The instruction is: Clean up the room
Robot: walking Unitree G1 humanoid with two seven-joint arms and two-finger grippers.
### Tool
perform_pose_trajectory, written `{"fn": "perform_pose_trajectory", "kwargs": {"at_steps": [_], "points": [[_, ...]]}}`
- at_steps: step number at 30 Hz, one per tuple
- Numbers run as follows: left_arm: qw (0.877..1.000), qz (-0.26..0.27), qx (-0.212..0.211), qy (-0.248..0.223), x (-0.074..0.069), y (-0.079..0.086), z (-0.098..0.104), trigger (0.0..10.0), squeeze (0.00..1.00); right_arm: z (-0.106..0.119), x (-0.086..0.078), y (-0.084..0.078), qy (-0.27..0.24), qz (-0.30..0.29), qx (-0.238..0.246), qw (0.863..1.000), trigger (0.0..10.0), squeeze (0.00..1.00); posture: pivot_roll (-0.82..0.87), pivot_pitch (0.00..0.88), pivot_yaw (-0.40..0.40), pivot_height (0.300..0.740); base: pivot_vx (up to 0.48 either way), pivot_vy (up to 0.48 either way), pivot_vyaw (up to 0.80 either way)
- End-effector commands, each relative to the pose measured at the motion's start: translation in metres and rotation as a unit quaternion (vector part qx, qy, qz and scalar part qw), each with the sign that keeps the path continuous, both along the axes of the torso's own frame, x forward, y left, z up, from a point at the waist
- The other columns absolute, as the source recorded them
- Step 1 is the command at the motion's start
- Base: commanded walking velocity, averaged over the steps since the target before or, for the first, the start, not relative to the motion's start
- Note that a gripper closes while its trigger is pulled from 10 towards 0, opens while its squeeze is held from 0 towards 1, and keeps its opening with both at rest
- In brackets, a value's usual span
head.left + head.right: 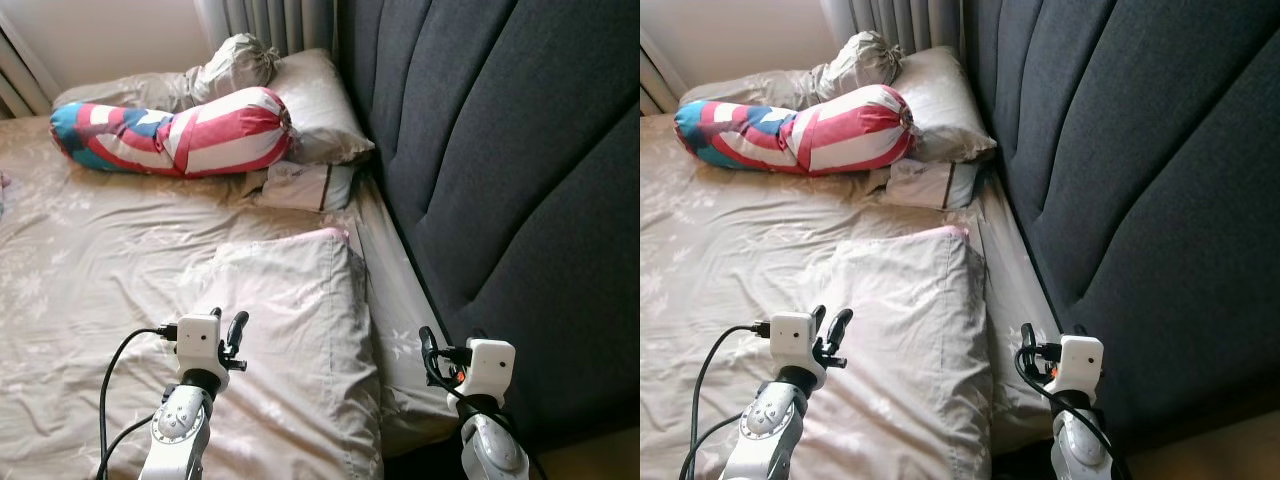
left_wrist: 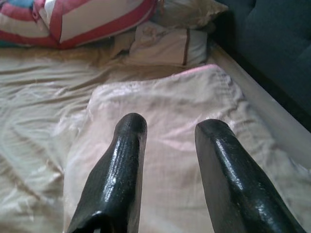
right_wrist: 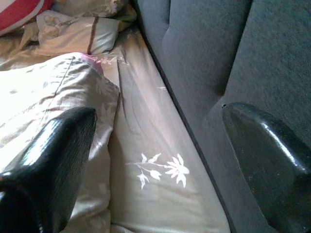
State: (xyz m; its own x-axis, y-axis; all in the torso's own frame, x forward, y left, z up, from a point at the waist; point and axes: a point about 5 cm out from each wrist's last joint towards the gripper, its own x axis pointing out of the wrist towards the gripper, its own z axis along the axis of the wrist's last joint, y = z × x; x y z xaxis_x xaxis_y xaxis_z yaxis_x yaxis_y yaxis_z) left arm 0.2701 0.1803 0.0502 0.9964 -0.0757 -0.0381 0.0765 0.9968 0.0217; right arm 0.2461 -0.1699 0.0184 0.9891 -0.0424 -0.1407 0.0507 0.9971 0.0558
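A bed [image 1: 90, 250] dressed in beige floral sheets is seen from above, pushed against a dark padded headboard [image 1: 500, 150] that rises at three o'clock. A flat beige pillow [image 1: 290, 330], edged in pink along its far side, is laid at six o'clock close to the mattress edge, apparently out of its proper place and judged the likeliest thing to be tidied. A red, white and blue striped bolster [image 1: 180, 135] is stretched across at eleven o'clock, propped against a second beige pillow [image 1: 320, 100] wedged into the corner at twelve o'clock, with a knotted bundle of fabric [image 1: 235, 62] behind it. A small folded cloth with a brown stripe [image 1: 305, 185] is tucked below that pillow, near one o'clock.

The left gripper [image 1: 228, 335] is held above the flat pillow, its black fingers [image 2: 121, 165] spread apart and nothing gripped, seemingly poised for a grasp. The right gripper [image 1: 430, 352] is raised at five o'clock over the strip of sheet between pillow and headboard, its fingers [image 3: 53, 160] likewise held wide with nothing between them.

No brand, label or legible writing can be made out; only a white flower sprig print [image 3: 165, 170] is seen on the sheet.
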Motion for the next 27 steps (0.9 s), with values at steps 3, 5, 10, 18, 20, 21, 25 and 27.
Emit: {"fn": "perform_pose_trajectory", "kwargs": {"at_steps": [3, 5, 10, 18, 20, 21, 25, 27], "points": [[1.000, 0.000, 0.007, 0.013, -0.0045, 0.0023, -0.0044, 10.0, 0.00, -0.0016, -0.0017, 0.0024, 0.003, 0.002, 0.004, 1.000, 10.0, 0.00, -0.17, 0.110, 0.027, 0.740, -0.241, 0.000, 0.00], [1.000, 0.000, 0.007, 0.012, -0.0045, 0.0024, -0.0044, 10.0, 0.00, -0.0015, -0.0016, 0.0032, 0.003, 0.003, 0.004, 1.000, 10.0, 0.00, -0.17, 0.110, 0.027, 0.740, -0.244, 0.000, 0.00], [1.000, 0.001, 0.009, 0.015, -0.0045, 0.0025, -0.0052, 10.0, 0.00, -0.0020, -0.0016, 0.0035, 0.005, 0.003, 0.005, 1.000, 10.0, 0.00, -0.17, 0.108, 0.027, 0.740, -0.097, 0.000, 0.00], [1.000, 0.003, 0.009, 0.014, -0.0037, 0.0023, -0.0051, 10.0, 0.00, -0.0027, -0.0011, 0.0045, 0.006, 0.007, 0.005, 1.000, 10.0, 0.00, -0.16, 0.101, 0.026, 0.740, 0.000, 0.000, 0.00], [1.000, 0.003, 0.010, 0.014, -0.0036, 0.0024, -0.0052, 10.0, 0.00, -0.0027, -0.0010, 0.0046, 0.006, 0.008, 0.005, 1.000, 10.0, 0.00, -0.16, 0.101, 0.026, 0.740, 0.000, 0.000, 0.00], [1.000, 0.003, 0.009, 0.014, -0.0036, 0.0023, -0.0052, 10.0, 0.00, -0.0027, -0.0010, 0.0047, 0.006, 0.008, 0.006, 1.000, 10.0, 0.00, -0.17, 0.097, 0.027, 0.740, 0.000, 0.000, 0.00], [1.000, 0.001, 0.009, 0.015, -0.0036, 0.0019, -0.0054, 10.0, 0.00, -0.0028, -0.0012, 0.0055, 0.006, 0.009, 0.006, 1.000, 10.0, 0.00, -0.17, 0.090, 0.028, 0.740, 0.000, 0.000, 0.00], [1.000, 0.001, 0.008, 0.015, -0.0037, 0.0018, -0.0055, 10.0, 0.00, -0.0028, -0.0013, 0.0059, 0.006, 0.009, 0.006, 1.000, 10.0, 0.00, -0.17, 0.087, 0.028, 0.740, 0.000, 0.000, 0.00]]}}
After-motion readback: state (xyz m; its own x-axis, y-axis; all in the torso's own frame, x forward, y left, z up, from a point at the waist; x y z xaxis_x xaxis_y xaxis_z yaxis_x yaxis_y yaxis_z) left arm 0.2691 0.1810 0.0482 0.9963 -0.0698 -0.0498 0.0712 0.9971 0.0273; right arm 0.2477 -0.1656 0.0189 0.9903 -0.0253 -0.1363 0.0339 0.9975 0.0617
